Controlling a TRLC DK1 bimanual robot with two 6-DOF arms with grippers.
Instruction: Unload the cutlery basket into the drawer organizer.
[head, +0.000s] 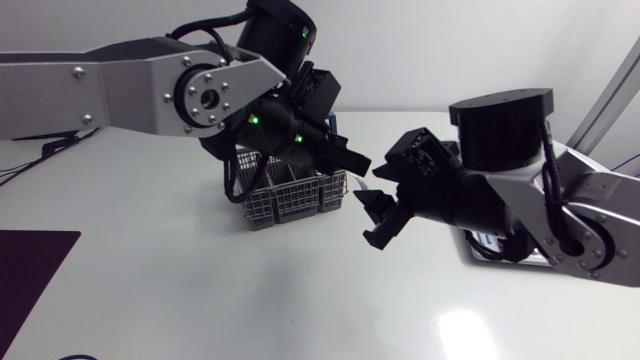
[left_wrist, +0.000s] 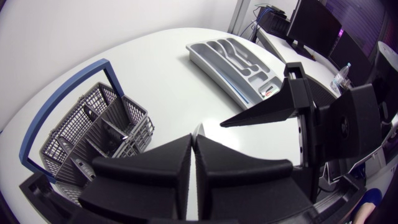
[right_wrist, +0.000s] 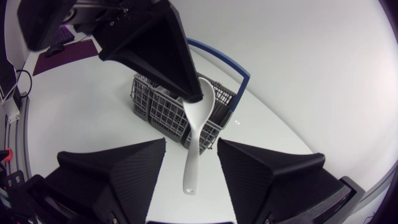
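Note:
A white spoon (right_wrist: 198, 118) hangs handle-down in the air, gripped at its bowl by my left gripper (right_wrist: 193, 93), which is shut on it. Its handle reaches down between the fingers of my right gripper (right_wrist: 191, 146); these stand apart on either side of it without touching it. From above, the two grippers, left (head: 352, 160) and right (head: 380, 215), meet just right of the grey cutlery basket (head: 290, 200). The basket (left_wrist: 93, 130) with its blue handle (left_wrist: 62, 93) lies behind the left gripper (left_wrist: 194, 142). The grey drawer organizer (left_wrist: 236, 62) lies farther off.
The organizer (head: 482, 246) is mostly hidden under my right arm at the table's right side. A dark purple mat (head: 30, 270) lies at the table's left edge. Basket compartments look mostly bare, with a dark item inside.

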